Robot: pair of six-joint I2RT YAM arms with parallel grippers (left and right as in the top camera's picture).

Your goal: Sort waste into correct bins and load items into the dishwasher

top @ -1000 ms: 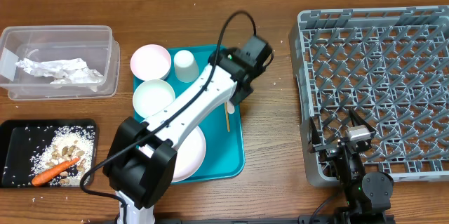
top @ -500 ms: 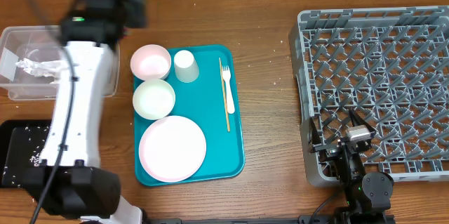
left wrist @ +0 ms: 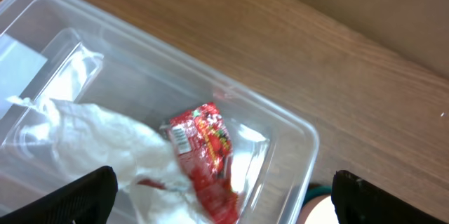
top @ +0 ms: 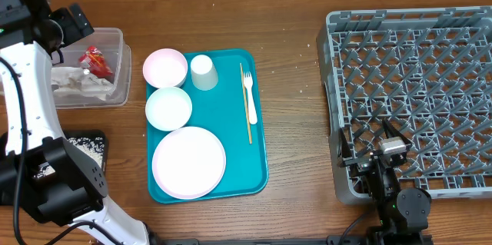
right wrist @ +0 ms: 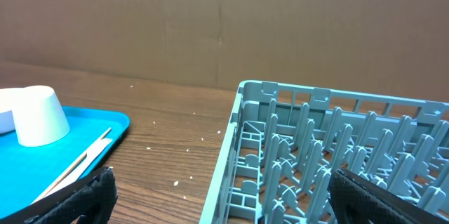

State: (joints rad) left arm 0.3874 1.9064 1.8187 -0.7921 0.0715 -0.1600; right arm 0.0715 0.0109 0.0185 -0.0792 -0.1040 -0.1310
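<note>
My left gripper point(top: 77, 26) hangs open over the clear tub point(top: 121, 53), with nothing between its fingers. Under it, the red snack wrapper point(left wrist: 203, 140) lies in the tub point(left wrist: 295, 122) on crumpled white napkins point(left wrist: 91, 140). From overhead the wrapper point(top: 96, 61) and napkins point(top: 77, 84) also show. On the teal tray point(top: 257, 160) sit a plate point(top: 189, 162), two bowls point(top: 165, 67) point(top: 168, 107), a cup point(top: 203, 71) and a fork point(top: 247, 95). My right gripper point(top: 377, 141) rests open at the near left corner of the grey dish rack point(top: 415, 91).
My left arm covers most of the black tray point(top: 92, 147); only a corner with rice shows, and the carrot is hidden. The right wrist view takes in the cup point(right wrist: 38, 115), the fork point(right wrist: 77, 161), the teal tray's edge point(right wrist: 116, 122) and the rack wall point(right wrist: 238, 140). Rice grains dot the wood.
My left arm swung from the teal tray over to the clear tub. Its gripper opened, and the red wrapper now lies in the tub. The right arm stayed still.
</note>
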